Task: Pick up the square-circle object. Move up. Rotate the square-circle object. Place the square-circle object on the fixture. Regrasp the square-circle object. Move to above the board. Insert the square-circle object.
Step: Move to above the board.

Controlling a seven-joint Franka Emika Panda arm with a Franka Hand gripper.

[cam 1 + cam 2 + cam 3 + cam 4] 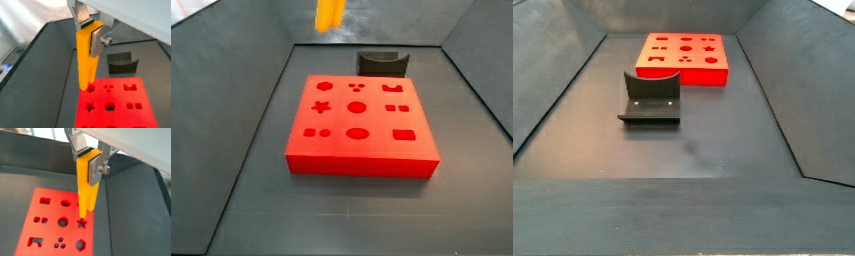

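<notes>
1. Two silver fingers (81,15) of the gripper (90,30) clamp the upper end of the square-circle object (87,57), the jaws closed against its flat sides; both wrist views show the same hold, with the gripper (89,159) near the top of the picture.
2. Hanging upright from that grip, the square-circle object (86,188) points its pronged lower end down toward the board (50,223), and a split between the two prongs shows in a wrist view.
3. Relative to the board (117,105), the peg's lower end lines up with the board's edge in one wrist picture and with its star cut-out (82,223) in another; it does not touch the surface.
4. In a side view only the lower part of the square-circle object (330,13) is visible, high above the floor and beyond the board's (358,125) far side; the gripper itself is out of that picture.
5. Just past the board's far edge stands the fixture (382,63), a dark bracket with a curved notch, apart from the board.
6. Seen from the opposite side, the fixture (651,95) sits nearer the camera than the board (684,58), with nothing resting on it.
</notes>
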